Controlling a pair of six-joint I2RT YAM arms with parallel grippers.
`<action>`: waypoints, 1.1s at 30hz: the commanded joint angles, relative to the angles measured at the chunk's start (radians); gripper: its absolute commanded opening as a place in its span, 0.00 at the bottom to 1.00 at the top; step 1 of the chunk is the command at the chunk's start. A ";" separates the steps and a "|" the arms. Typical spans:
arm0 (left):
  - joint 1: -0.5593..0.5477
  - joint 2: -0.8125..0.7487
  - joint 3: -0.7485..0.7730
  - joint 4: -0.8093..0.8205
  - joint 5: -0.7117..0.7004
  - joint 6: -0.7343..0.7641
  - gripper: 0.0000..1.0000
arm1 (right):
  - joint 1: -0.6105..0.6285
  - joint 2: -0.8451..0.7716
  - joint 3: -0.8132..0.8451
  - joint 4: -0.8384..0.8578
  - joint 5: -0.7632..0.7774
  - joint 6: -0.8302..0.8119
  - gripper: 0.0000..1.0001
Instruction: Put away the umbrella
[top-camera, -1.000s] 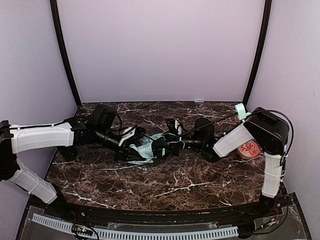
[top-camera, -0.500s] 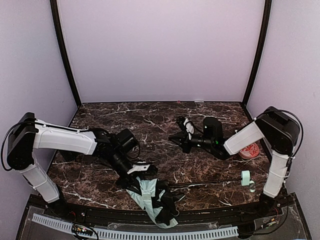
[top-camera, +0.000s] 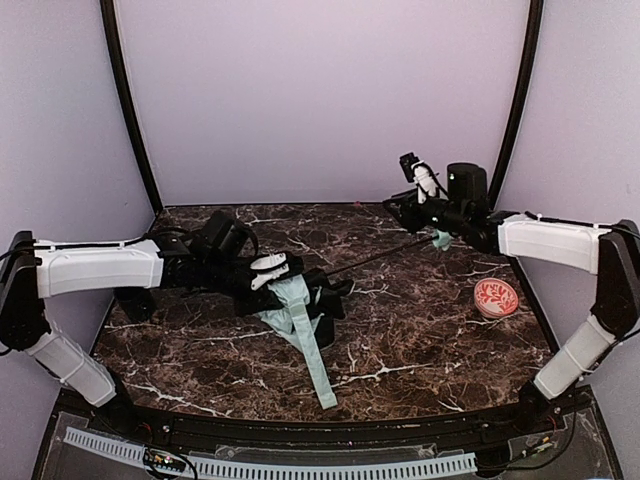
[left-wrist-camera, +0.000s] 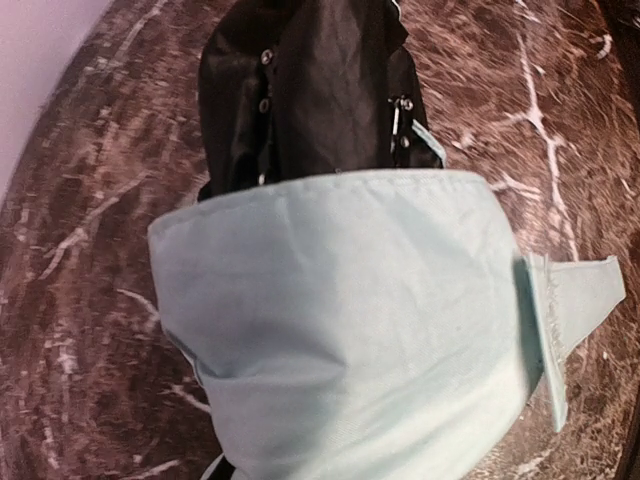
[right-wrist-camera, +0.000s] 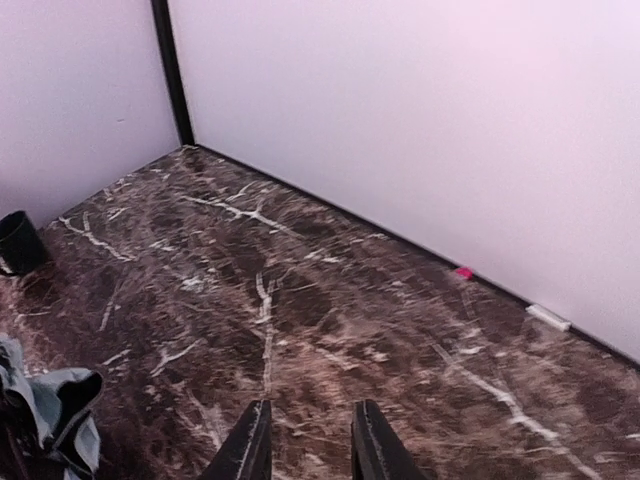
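- The umbrella (top-camera: 298, 305) lies left of the middle of the bench (top-camera: 430, 345), as a crumpled bundle of pale mint fabric with black lining showing around it.
- A narrow mint strip of that fabric (top-camera: 320, 375) trails from the bundle towards the near edge of the bench.
- The thin black shaft (top-camera: 380, 258) runs out of the bundle to the right and towards the back. It ends in the small mint handle (top-camera: 441, 240).
- The handle sits just below the right arm's wrist. Whether it touches the arm or the bench cannot be told.
- The left tool (top-camera: 272, 267) is at the top of the bundle, its dark fingers closed on the umbrella's fabric.
- In the left wrist view, mint cloth (left-wrist-camera: 350, 330) fills most of the picture with black lining (left-wrist-camera: 320, 90) beyond it, and the fingers themselves are hidden.
- The right tool (right-wrist-camera: 308, 445) is raised above the back right part of the bench, apart from the umbrella.
- Its two fingers (right-wrist-camera: 250, 445) stand a little apart with only bare bench between them, so it holds nothing.
- In the right wrist view a corner of the umbrella fabric (right-wrist-camera: 55, 400) shows at the lower left.
- A small red patterned dish (top-camera: 496, 297) sits on the bench near the right edge, well apart from the bundle.
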 joint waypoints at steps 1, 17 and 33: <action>0.016 -0.084 0.097 0.108 -0.229 -0.067 0.00 | -0.016 -0.111 0.095 -0.245 0.145 -0.005 0.31; 0.051 -0.134 0.168 0.117 -0.351 -0.019 0.00 | 0.215 -0.307 0.030 -0.223 0.318 -0.054 0.57; 0.060 -0.155 0.429 0.021 -0.199 0.042 0.00 | 0.250 -0.034 -0.132 0.217 -0.306 0.007 0.76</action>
